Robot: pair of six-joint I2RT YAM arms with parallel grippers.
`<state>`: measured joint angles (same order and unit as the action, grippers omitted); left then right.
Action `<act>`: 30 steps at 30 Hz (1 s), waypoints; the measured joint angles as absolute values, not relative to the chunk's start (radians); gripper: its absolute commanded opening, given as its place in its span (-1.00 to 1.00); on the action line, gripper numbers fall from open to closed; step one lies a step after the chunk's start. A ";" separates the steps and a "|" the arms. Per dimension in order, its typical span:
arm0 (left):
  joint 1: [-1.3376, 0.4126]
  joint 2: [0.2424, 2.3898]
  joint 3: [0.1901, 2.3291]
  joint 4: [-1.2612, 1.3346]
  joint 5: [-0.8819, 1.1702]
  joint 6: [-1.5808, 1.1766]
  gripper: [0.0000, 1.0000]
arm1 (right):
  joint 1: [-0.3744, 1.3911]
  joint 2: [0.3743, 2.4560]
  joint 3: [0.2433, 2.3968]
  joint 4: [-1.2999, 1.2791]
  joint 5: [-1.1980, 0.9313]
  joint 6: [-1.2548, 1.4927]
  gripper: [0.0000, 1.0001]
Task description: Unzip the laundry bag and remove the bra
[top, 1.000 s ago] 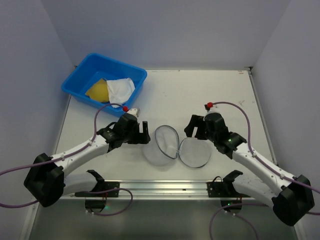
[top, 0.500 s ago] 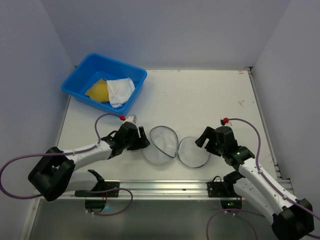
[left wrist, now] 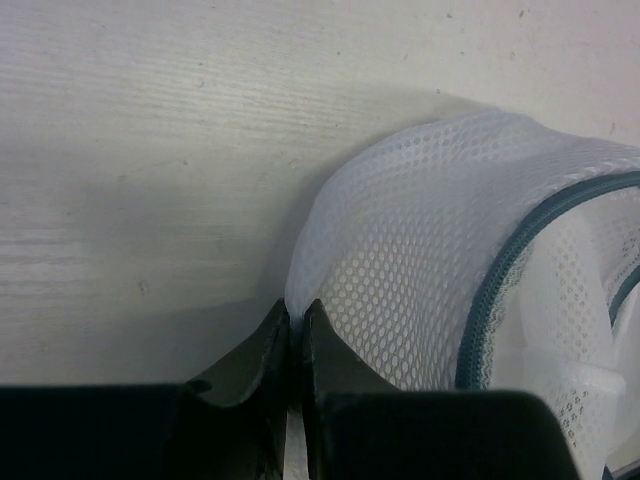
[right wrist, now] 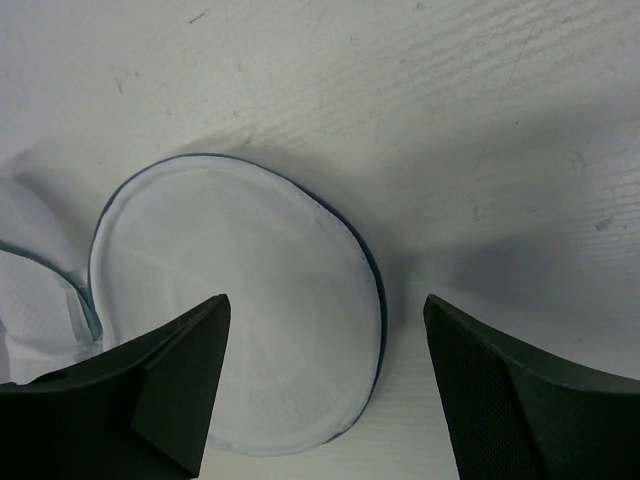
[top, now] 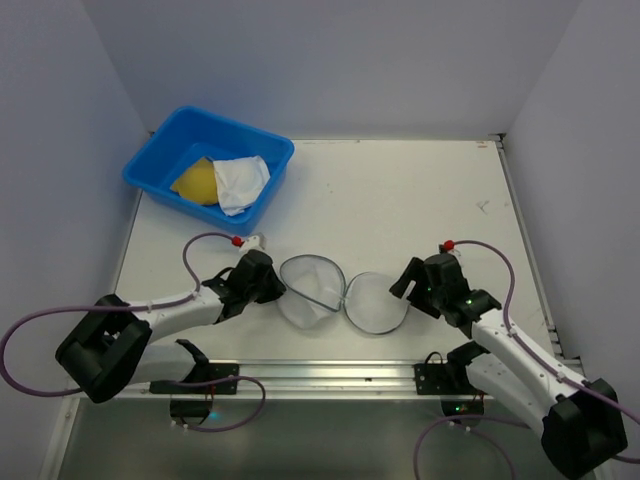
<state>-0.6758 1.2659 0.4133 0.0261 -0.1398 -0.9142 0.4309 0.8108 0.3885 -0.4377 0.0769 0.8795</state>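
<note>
Laundry bag (top: pixel 312 292) is seen unzipped and splayed into two dome halves on the table (top: pixel 420 190), its long axis laid left to right between the grippers. Mesh on its left half is pinched tight by the left gripper (left wrist: pixel 296 318). The right gripper (right wrist: pixel 325 305) is held spread wide above the right half, with nothing grasped. No garment is seen in either half. The bra (top: pixel 195 182) lies in the blue tub (top: pixel 152 143) at the far left, beside a white cloth (top: pixel 242 180), well apart from both halves and nearer the left arm. A grasp by the right gripper and then a release are judged to be left.
</note>
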 measured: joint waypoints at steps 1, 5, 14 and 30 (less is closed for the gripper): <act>-0.676 1.256 0.414 0.011 -0.152 -0.914 -0.91 | 0.431 0.822 0.385 -0.431 0.071 0.883 0.58; -0.676 1.217 0.415 -0.042 -0.197 -0.908 -0.93 | 0.431 0.873 0.369 -0.395 0.050 0.886 0.48; -0.676 1.191 0.415 -0.076 -0.216 -0.886 -0.97 | 0.431 1.039 0.386 -0.278 -0.010 0.873 -0.45; -0.775 1.388 0.709 -0.069 -0.196 -0.841 -1.00 | 0.431 0.900 0.700 -0.563 0.225 0.665 -1.00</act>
<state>-0.7746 1.3884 0.7094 -0.0692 -0.1959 -0.8413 0.4309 0.9001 0.6998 -0.5629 0.2253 0.6655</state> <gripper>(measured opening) 0.084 0.015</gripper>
